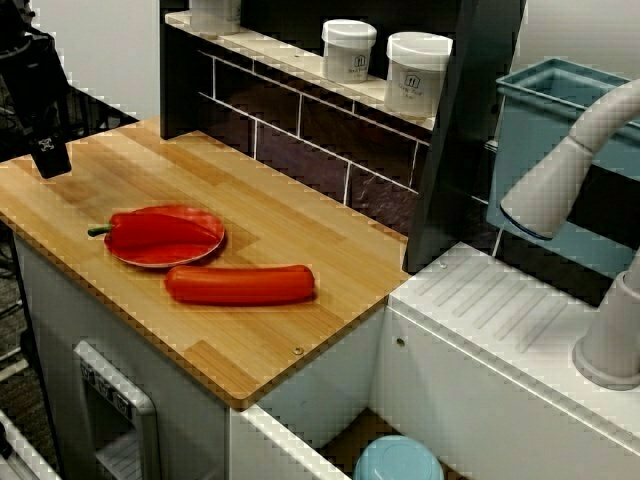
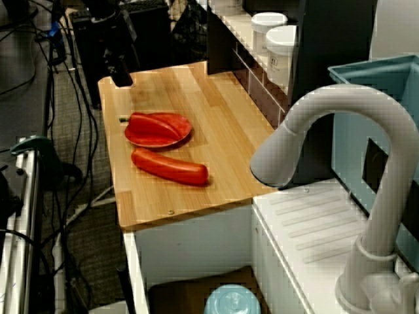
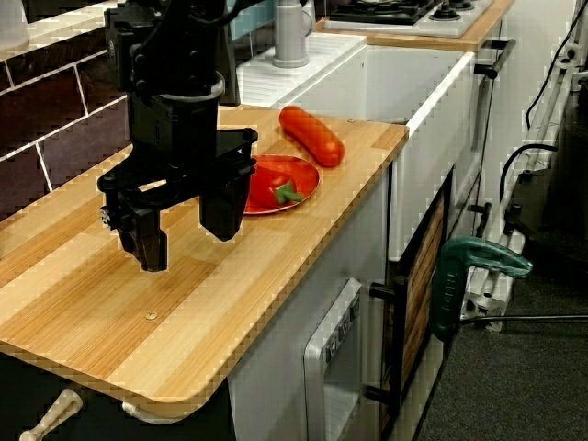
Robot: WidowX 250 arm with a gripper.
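End effector (image 3: pixel 186 246) is seen at the far left of the worktop (image 1: pixel 300 215), black and pointed straight down over bare wood. In the view from behind the arm its two fingers (image 3: pixel 147 241) are spread wide apart and nothing is held between them. The tips are low over the wood, but contact cannot be judged. In the view across the worktop only part of it is caught, at the left edge.

To the right, apart from the end effector, a red plate (image 1: pixel 160 261) is set on the wood towards the front edge. A red pepper (image 1: pixel 160 232) is laid on its side in it — the green stem is stuck out past the plate's left rim. Just beside the plate, to the right and nearer the front edge, a long red sausage (image 1: pixel 240 284) is laid flat on the wood. Whether plate and sausage touch cannot be told.

Further right and behind, two white lidded jars (image 1: pixel 348 50) are stood side by side on a shelf (image 1: pixel 290 62) above dark tiles. Past the worktop's right end a white ribbed drainboard (image 1: pixel 500 310) is found — a pale faucet (image 1: pixel 570 165) is arched over it, and a blue bin (image 1: pixel 560 72) is placed behind the spout.
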